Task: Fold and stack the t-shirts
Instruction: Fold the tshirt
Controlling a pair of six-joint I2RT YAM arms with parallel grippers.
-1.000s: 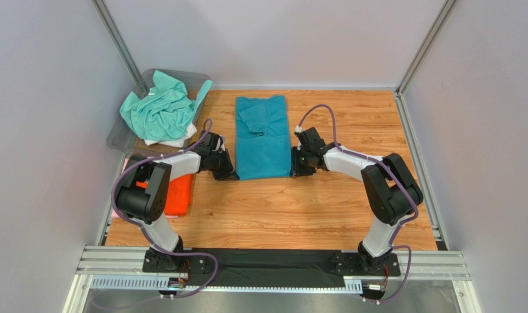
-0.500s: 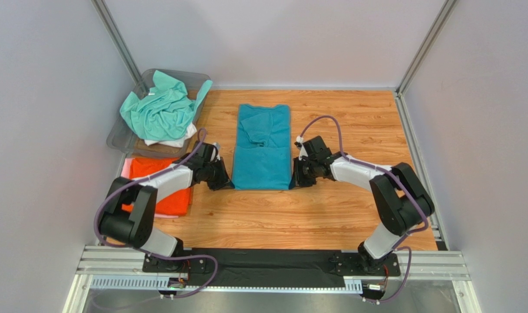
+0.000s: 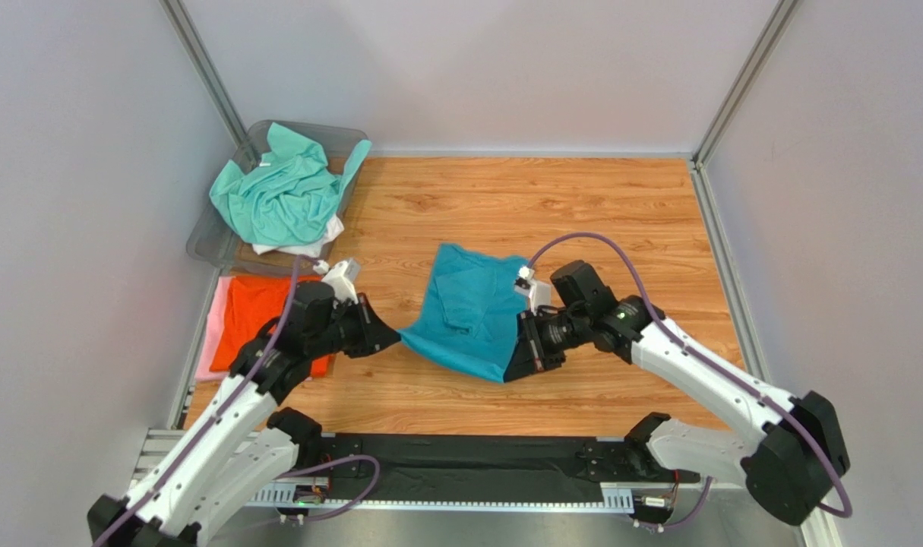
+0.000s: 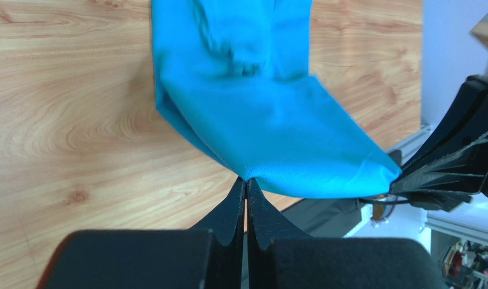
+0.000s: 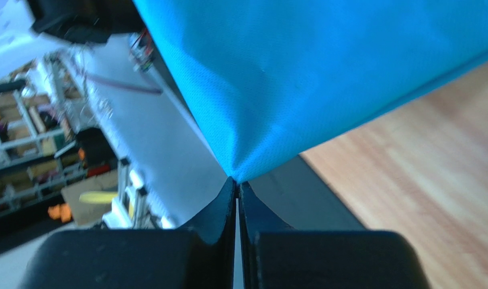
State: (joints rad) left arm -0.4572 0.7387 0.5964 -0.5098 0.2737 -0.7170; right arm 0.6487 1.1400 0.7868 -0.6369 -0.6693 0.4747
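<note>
Wood-grain tabletop [image 3: 614, 205] fills the space between pale walls [image 3: 489, 68], and we see the teal shirt [image 3: 471, 313] near its middle, a little toward the near edge. The near hem of the teal shirt is held up off the wood and sags between two pinched corners. Its far part slopes down to the tabletop, where it looks to rest, bunched and creased.

At the hem's left corner we find the left gripper [image 3: 392, 339], its jaws pressed together on the cloth. The left wrist view shows the fingertips meeting right at the fabric's edge. At the right corner the right gripper [image 3: 521, 362] is clamped the same way, and its own camera shows the teal cloth rising straight out of the closed tips. The two grippers stand well apart, with the hem stretched loosely between them.

Toward the left edge of the tabletop lies the orange shirt [image 3: 274, 325], folded flat. It sits on the pink shirt [image 3: 215, 336], which shows as a strip along its left side.

At the far left corner stands the bin [image 3: 209, 243]. We see the mint-green shirt [image 3: 283, 194] heaped in it, crumpled and rising above the rim. The white shirt [image 3: 306, 243] peeks out beneath that heap at the bin's near side.
</note>
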